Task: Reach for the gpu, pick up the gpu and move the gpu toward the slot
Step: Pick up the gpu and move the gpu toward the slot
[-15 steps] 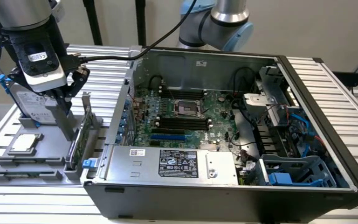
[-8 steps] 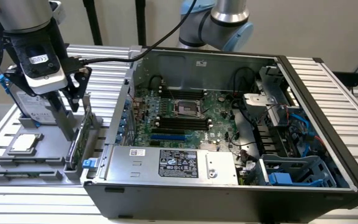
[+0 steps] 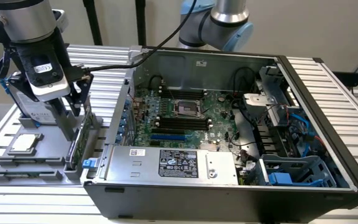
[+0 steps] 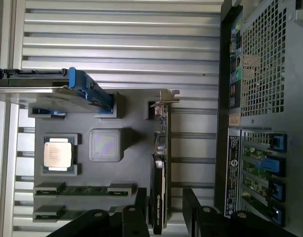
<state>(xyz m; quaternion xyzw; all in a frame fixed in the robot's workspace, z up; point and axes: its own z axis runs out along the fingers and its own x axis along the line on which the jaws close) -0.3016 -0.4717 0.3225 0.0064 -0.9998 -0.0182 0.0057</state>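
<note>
Reaching step. We see the hand open, its fingers either side of the gpu, which stands on edge in the grey fixture on the bench. We judge that a grasp calls for jaws centred on the thin card.

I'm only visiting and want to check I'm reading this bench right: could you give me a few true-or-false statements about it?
1. The gpu stands on edge in the grey tray. True.
2. The gripper holds the gpu up in the air. False: the gpu sits in the tray, with the gripper's fingers apart on either side of it.
3. The CPU chip lies flat in the tray. True.
4. The computer case is closed. False: it is open, with the motherboard in plain sight.
</note>
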